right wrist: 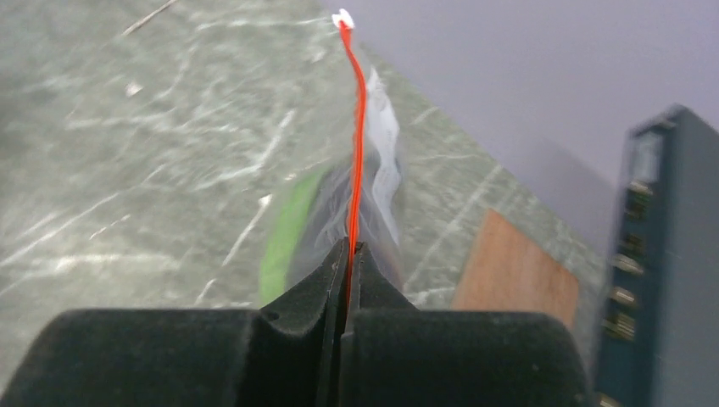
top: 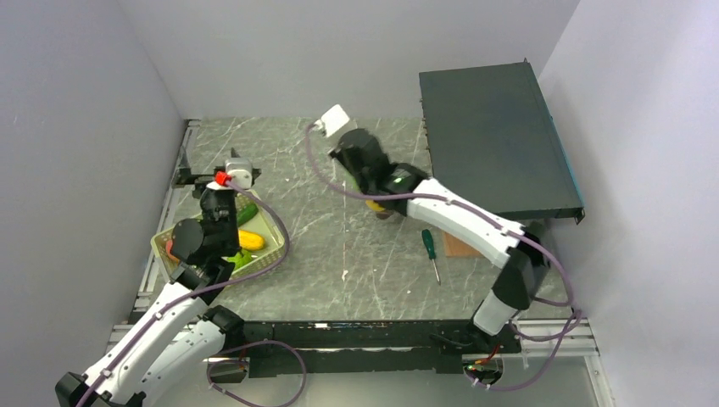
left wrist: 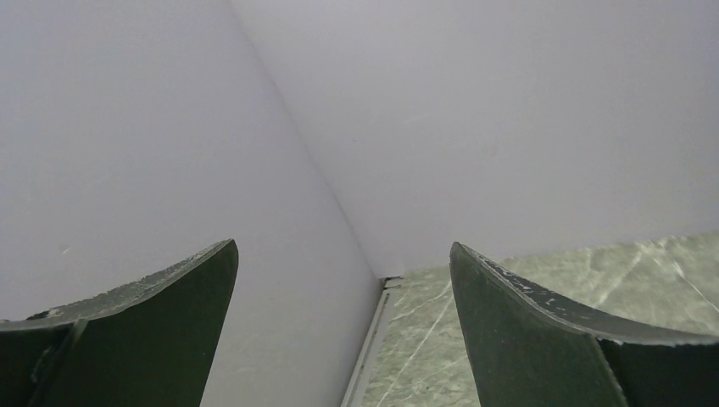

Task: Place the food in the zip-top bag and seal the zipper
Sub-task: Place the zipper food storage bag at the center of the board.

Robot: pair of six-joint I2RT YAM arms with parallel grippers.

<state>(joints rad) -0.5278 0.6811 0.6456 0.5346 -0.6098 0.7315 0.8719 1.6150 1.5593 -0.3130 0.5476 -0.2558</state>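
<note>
In the right wrist view my right gripper (right wrist: 349, 246) is shut on the red-orange zipper (right wrist: 357, 127) of the clear zip-top bag (right wrist: 381, 161), which hangs below it. The small white slider (right wrist: 343, 17) sits at the strip's far end. A green piece of food (right wrist: 287, 229) shows through the plastic. From above, the right arm hides most of the bag, and yellow and dark food (top: 378, 207) peeks out beneath the arm. More food lies in the green basket (top: 271, 229): a yellow piece (top: 251, 240) and green pieces (top: 247, 214). Above that basket my left gripper (left wrist: 343, 246) is open and holds nothing.
A green-handled screwdriver (top: 431, 251) lies on the marble table right of centre. A brown board (top: 462, 247) lies beside it. A large dark box (top: 496, 140) fills the back right corner. Grey walls close in the left, back and right.
</note>
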